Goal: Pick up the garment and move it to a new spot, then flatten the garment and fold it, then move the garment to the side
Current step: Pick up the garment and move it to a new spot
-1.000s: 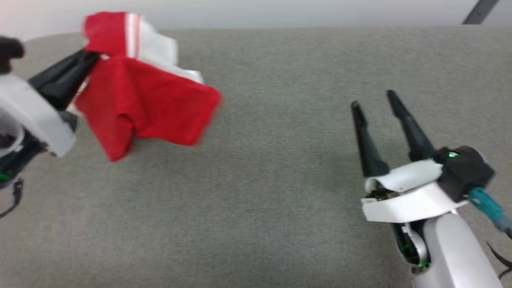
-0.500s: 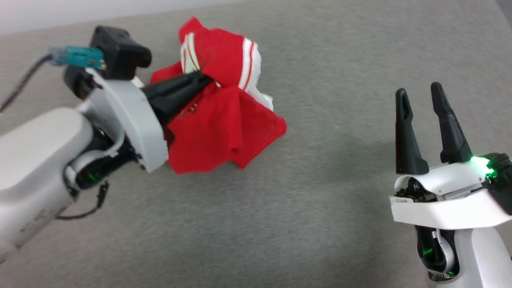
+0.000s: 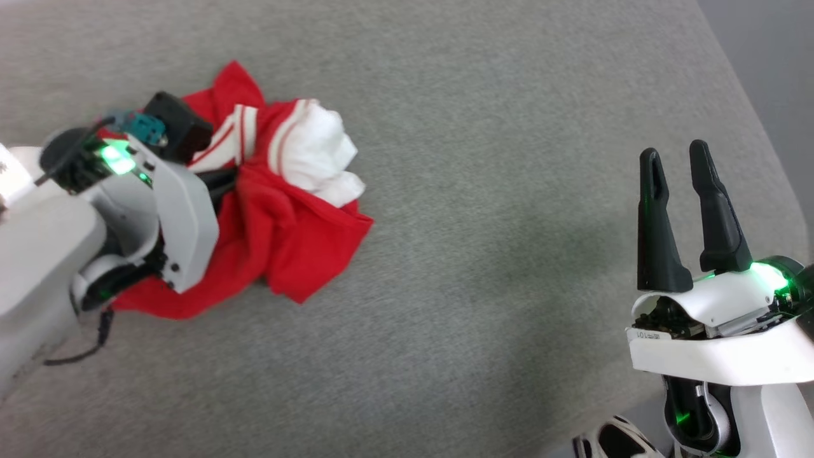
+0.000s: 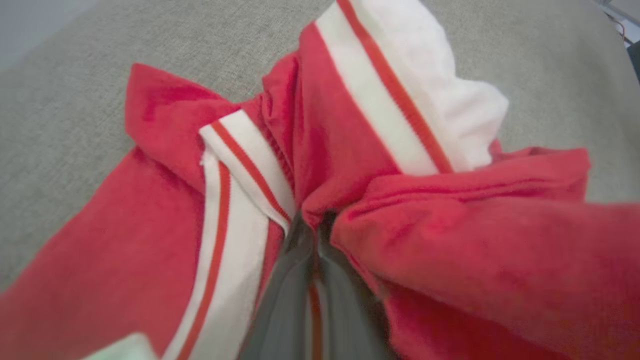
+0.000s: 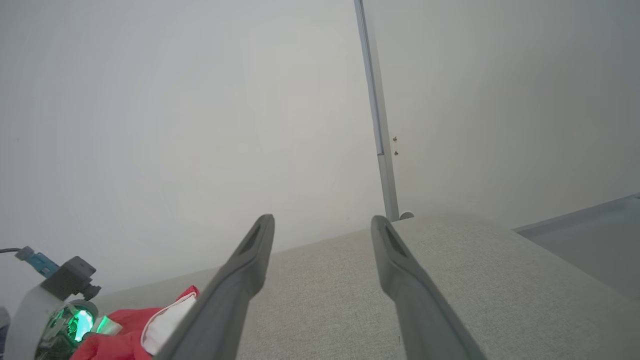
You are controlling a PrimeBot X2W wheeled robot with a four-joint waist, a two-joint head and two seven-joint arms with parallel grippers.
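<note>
Release is best made low, once the garment (image 3: 286, 235), heaped on the grey surface (image 3: 483, 222) at left and pinched by the closed left gripper (image 4: 313, 222), is settled, with the right gripper (image 3: 674, 152) spread empty.

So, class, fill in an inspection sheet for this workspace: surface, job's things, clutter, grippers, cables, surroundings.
Surface: grey fabric surface, bare over its middle and right.
Job's things: garment crumpled at the left, red with a white sleeve and striped trim.
Clutter: nothing seen.
Grippers: left gripper shut on the garment's bunched cloth; right gripper open, holding nothing, off to the right.
Cables: teal-plugged cable at the left wrist; thin dark loop beneath it.
Surroundings: pale wall, grey upright strip, grey floor.
</note>
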